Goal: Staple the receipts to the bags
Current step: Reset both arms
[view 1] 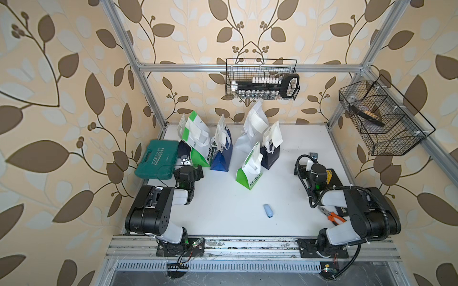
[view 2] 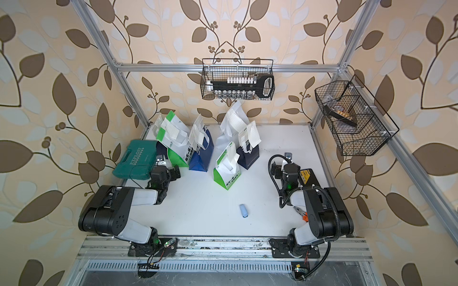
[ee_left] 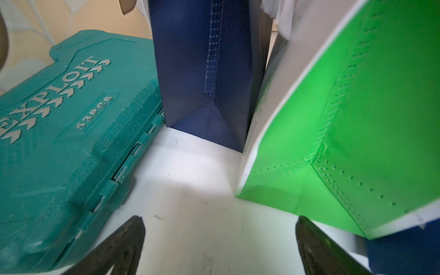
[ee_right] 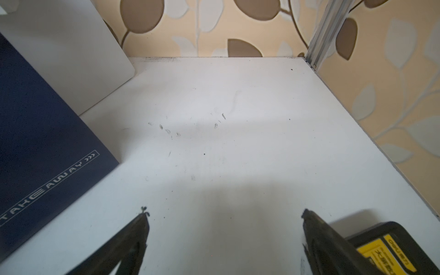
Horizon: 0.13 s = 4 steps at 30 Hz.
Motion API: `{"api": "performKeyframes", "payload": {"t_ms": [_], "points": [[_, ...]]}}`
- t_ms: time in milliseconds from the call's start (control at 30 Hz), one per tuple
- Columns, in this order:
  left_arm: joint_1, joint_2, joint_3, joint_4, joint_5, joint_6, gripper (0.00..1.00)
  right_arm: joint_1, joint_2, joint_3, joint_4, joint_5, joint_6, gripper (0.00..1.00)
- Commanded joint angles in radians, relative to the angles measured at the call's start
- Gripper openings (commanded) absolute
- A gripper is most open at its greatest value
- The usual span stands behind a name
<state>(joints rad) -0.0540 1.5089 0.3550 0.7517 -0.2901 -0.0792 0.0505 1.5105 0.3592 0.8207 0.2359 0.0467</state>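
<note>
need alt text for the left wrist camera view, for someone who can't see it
The left gripper hangs open and empty over the white table, facing an upright navy bag. A teal tool case lettered EXPLOIT lies flat on one side of that bag, and a green-and-white bag stands close on its other side.

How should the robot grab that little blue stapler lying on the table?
Probably from straight above, pinching the stapler across its two long sides near the middle. It lies flat on the white table, nothing touching it, and it is long and narrow.
</note>
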Motion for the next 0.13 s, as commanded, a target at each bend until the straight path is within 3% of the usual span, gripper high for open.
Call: {"api": "performKeyframes", "payload": {"t_ms": [0,100], "points": [[-0.012,-0.008,0.016,0.021,-0.021,0.018,0.99,0.002,-0.004,-0.001,0.023,0.012,-0.01,1.0],[-0.014,-0.013,0.014,0.021,-0.023,0.018,0.99,0.002,-0.004,-0.001,0.023,0.013,-0.01,1.0]]}}
